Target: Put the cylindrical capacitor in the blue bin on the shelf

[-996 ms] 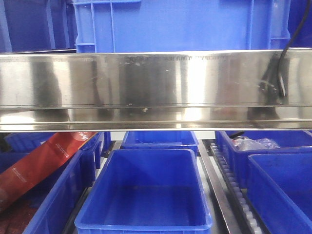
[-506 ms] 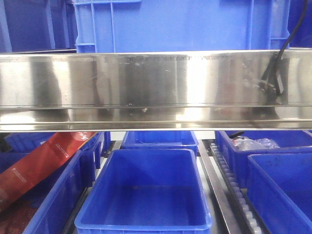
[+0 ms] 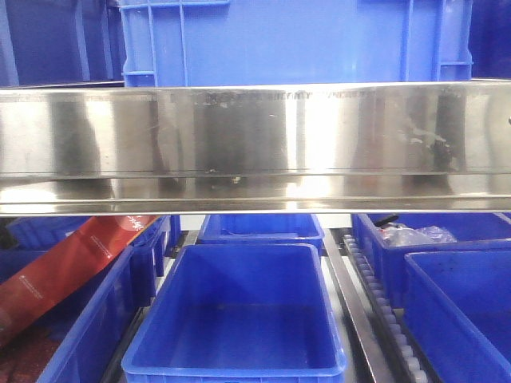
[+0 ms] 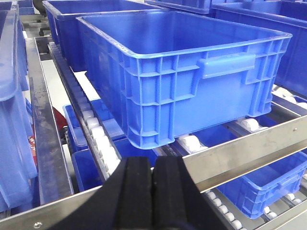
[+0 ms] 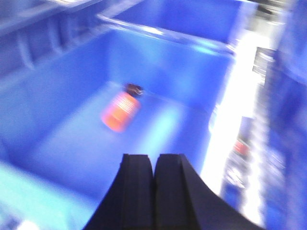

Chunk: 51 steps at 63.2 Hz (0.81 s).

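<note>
The orange cylindrical capacitor (image 5: 121, 111) lies on its side on the floor of a blue bin (image 5: 57, 96) in the blurred right wrist view. My right gripper (image 5: 154, 160) is shut and empty, above and nearer than the capacitor, apart from it. My left gripper (image 4: 153, 164) is shut and empty, over the shelf's steel front beam (image 4: 249, 153), in front of a large empty blue bin (image 4: 192, 81). In the front view the shelf beam (image 3: 255, 136) spans the frame, with an empty blue bin (image 3: 239, 319) below it. Neither gripper nor the capacitor shows in the front view.
White roller tracks (image 4: 96, 134) run beside the bin. In the front view more blue bins stand left (image 3: 80, 335) and right (image 3: 455, 311), a red package (image 3: 72, 263) leans at the left, and a large blue crate (image 3: 295, 40) sits on the upper level.
The black cable at the upper right of the steel beam has moved out of the front view. The bins have not moved.
</note>
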Each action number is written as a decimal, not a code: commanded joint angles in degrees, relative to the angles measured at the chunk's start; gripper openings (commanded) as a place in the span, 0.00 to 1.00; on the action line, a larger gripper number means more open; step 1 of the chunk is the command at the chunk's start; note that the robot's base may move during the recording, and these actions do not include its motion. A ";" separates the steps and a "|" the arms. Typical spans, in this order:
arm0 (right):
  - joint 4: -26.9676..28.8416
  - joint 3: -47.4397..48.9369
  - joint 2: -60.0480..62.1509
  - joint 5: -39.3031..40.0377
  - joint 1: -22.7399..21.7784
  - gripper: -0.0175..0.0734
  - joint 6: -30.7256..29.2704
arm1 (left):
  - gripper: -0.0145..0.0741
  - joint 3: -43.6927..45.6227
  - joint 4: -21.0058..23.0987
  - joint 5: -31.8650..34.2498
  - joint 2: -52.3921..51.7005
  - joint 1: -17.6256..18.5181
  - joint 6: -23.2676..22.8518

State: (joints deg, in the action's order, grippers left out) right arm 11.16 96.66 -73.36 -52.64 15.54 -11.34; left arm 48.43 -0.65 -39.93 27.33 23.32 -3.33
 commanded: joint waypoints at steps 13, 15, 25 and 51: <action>-1.56 -25.86 17.87 13.47 -1.02 0.02 -0.19 | 0.04 0.06 0.25 0.94 -0.30 -0.33 -0.40; -1.56 -28.76 19.78 15.46 -1.02 0.02 -0.19 | 0.04 0.06 0.25 0.94 -0.30 -0.33 -0.40; -1.56 -45.57 30.46 23.89 -1.02 0.02 -0.19 | 0.04 0.06 0.25 0.94 -0.30 -0.33 -0.40; -1.67 -67.60 49.34 33.71 -1.02 0.01 -0.19 | 0.04 0.06 0.25 0.94 -0.30 -0.33 -0.40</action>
State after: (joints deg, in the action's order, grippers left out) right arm 9.79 30.51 -25.74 -21.82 14.93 -11.34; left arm 48.43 -0.65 -39.93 27.33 23.32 -3.33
